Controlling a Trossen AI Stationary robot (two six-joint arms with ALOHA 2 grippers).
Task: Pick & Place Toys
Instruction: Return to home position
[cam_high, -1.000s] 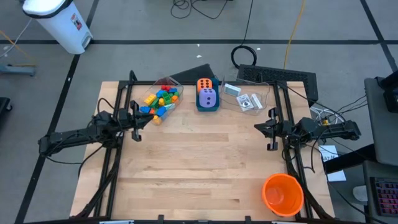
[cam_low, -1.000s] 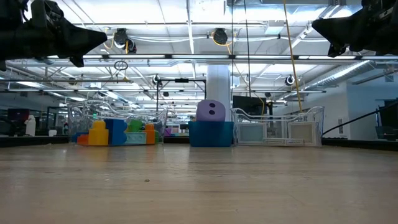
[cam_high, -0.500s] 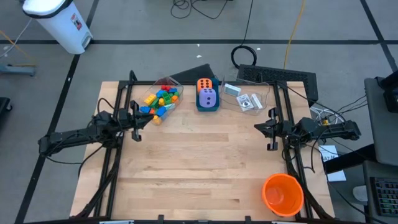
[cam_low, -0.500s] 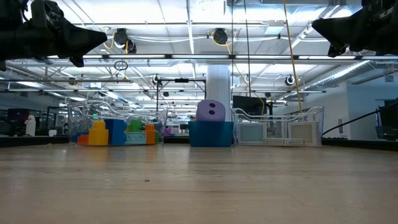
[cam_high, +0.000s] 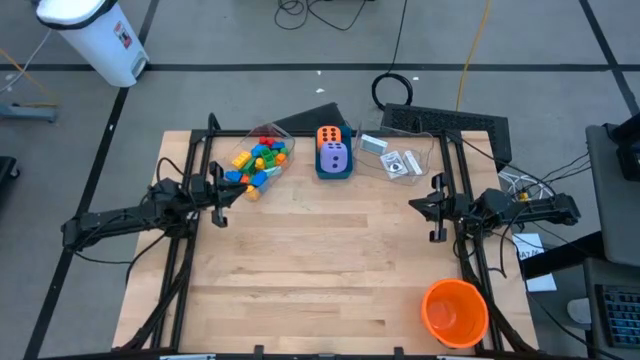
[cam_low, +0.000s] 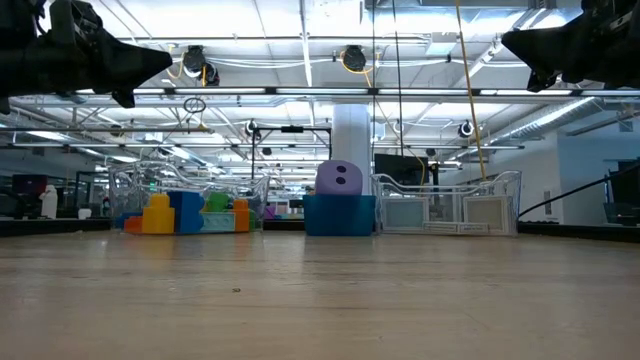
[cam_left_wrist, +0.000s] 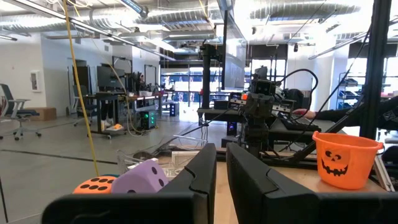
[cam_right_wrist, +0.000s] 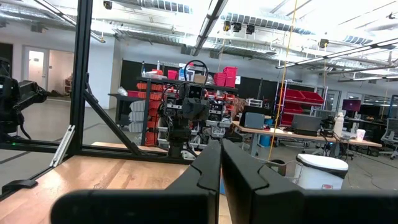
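Left wrist view first: the left gripper has its two dark fingers drawn together to a thin slit with nothing between them; in the right wrist view the right gripper is closed almost to touching, likewise empty; seen from above, the two hang at the left and right edges of the table, facing each other across mid-frame and well apart from every toy; neither arm nor any object differs from the pictures of a second and half a second ago, so I judge the return home finished and the sorting done, since no toy lies loose on the wood; the bricks fill the left clear tub, upper centre-left in the high view; the orange die and purple die sit in the blue box beside it; the cards lie in the right clear tub; the bricks are glossy, square-edged plastic; the dice are round-cornered cubes with dark dots; the cards are thin and flat; the tubs are thin-walled and transparent; the table is pale, smooth planked wood; an orange cup stands apart at lower right.
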